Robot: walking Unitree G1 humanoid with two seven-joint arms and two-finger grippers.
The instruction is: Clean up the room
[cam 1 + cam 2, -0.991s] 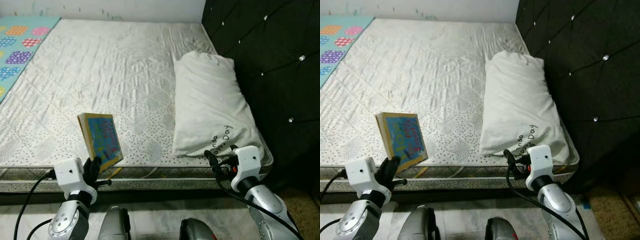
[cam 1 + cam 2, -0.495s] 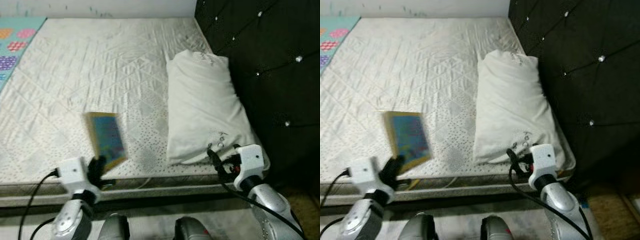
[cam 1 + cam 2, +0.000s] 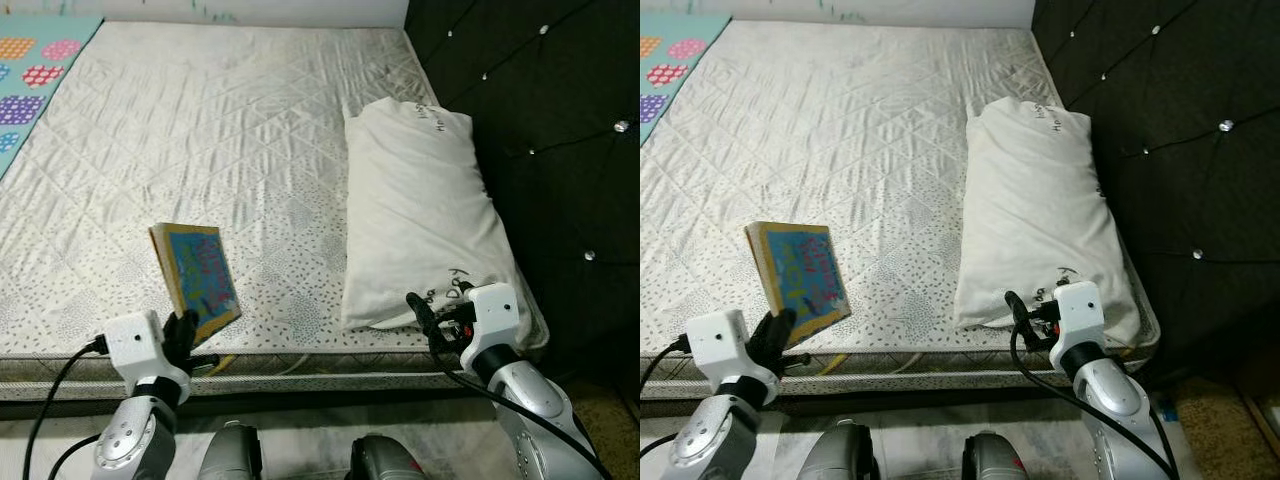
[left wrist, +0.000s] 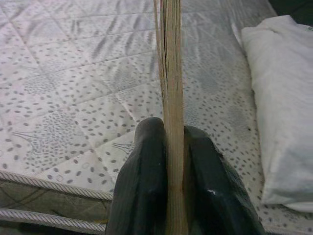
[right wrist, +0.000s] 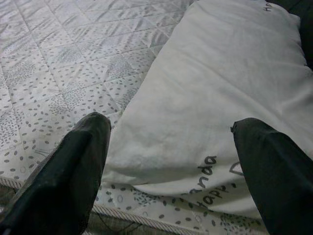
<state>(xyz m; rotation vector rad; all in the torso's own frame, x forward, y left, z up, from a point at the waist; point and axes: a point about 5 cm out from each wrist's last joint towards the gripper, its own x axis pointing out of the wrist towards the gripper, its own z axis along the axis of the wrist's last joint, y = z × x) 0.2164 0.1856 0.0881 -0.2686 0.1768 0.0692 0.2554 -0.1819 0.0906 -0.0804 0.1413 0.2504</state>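
From the head camera we see our left gripper (image 3: 183, 331) pinching the lower edge of a book (image 3: 196, 279), which stands tilted over the near edge of the mattress (image 3: 200, 130), its blue cover facing us. Our right gripper (image 3: 420, 312) hovers at the near end of the white pillow (image 3: 420, 210), which lies along the dark padded headboard (image 3: 560, 170). A patterned mat (image 3: 30, 95) lies on the mattress on our left. In the left wrist view, both fingers (image 4: 144, 186) press flat against the book (image 4: 171, 73), seen edge-on, above the dotted mattress (image 4: 73, 98). In the right wrist view, our fingers (image 5: 78, 166) are spread wide apart over the pillow (image 5: 205, 98), holding nothing.
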